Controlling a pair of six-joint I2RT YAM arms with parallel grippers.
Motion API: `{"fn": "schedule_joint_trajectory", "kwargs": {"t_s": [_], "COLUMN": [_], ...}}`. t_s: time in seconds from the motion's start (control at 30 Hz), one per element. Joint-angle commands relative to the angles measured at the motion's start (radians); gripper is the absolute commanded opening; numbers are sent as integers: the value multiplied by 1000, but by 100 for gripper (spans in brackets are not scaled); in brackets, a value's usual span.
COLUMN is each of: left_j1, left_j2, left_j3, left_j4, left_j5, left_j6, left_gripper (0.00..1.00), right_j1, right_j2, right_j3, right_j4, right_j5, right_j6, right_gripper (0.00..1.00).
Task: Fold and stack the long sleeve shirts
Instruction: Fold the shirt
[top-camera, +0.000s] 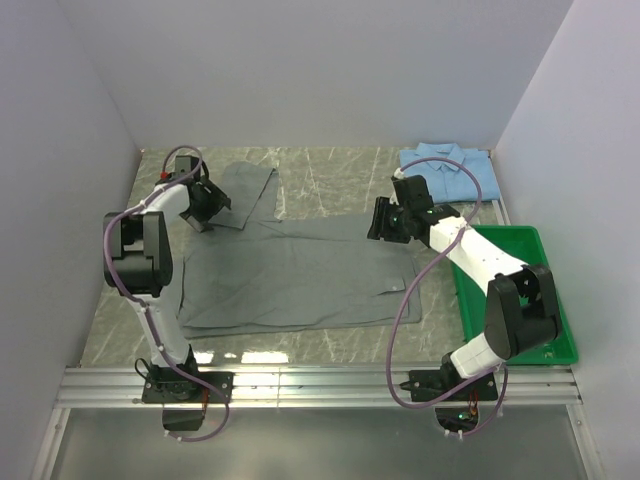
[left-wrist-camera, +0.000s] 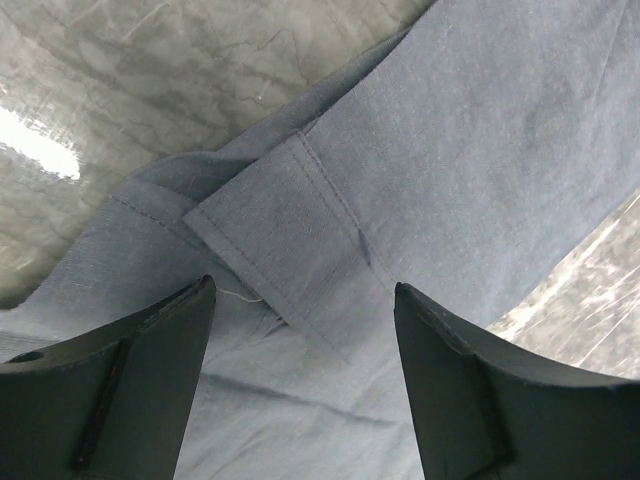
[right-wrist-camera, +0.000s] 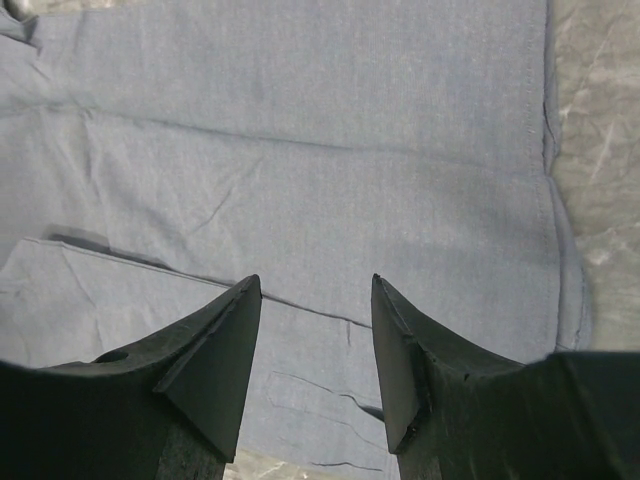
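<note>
Grey shirt (top-camera: 300, 275) is lying spread mid-frame on the counter (top-camera: 320, 170), likely flattened for folding, light blue shirt (top-camera: 450, 168) is waiting folded upper right, left tool (left-wrist-camera: 302, 292) and right tool (right-wrist-camera: 314, 285) are hanging spread over grey cloth, pinching nothing, and only the wrist views are showing stitched seams below them.
</note>
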Motion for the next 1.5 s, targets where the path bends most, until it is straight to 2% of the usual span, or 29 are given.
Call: {"fn": "schedule_joint_trajectory", "kwargs": {"t_s": [0.0,0.13,0.33,0.53,0.57,0.63,0.67,0.73,0.77,1.03,1.17,1.3,1.47], "left_j1": [-5,-5,-5,-5,-7,-7,-5,-7,-8,-19,-66,-102,-203], "left_j2": [16,47,72,90,91,93,98,99,96,-54,-94,-31,64], "left_j3": [52,64,93,115,116,116,116,123,126,143,126,170,273], "left_j4": [-3,-11,-2,20,24,39,47,59,64,107,228,292,378], "left_j5": [-1,-1,-1,-1,-2,-2,-1,-1,-1,24,57,163,203], "left_j6": [-38,-39,-27,-22,-18,-13,-7,-4,2,50,70,70,142], "left_gripper": [78,77,66,41,31,22,13,2,0,0,1,0,0], "right_j1": [0,-5,-16,-14,-14,-16,-16,-14,-14,-19,-14,-16,-14], "right_j2": [-10,27,64,80,80,76,78,80,78,44,32,21,-5], "right_j3": [8,39,65,74,73,67,65,62,62,60,51,48,17], "right_j4": [37,22,20,20,20,22,23,23,22,32,48,48,80], "right_j5": [-6,-10,-27,-44,-44,-46,-47,-55,-55,-40,-50,-44,-21], "right_j6": [9,1,2,1,1,1,0,1,1,5,11,11,14], "right_gripper": [55,55,55,54,54,54,54,54,54,53,53,53,53]}}
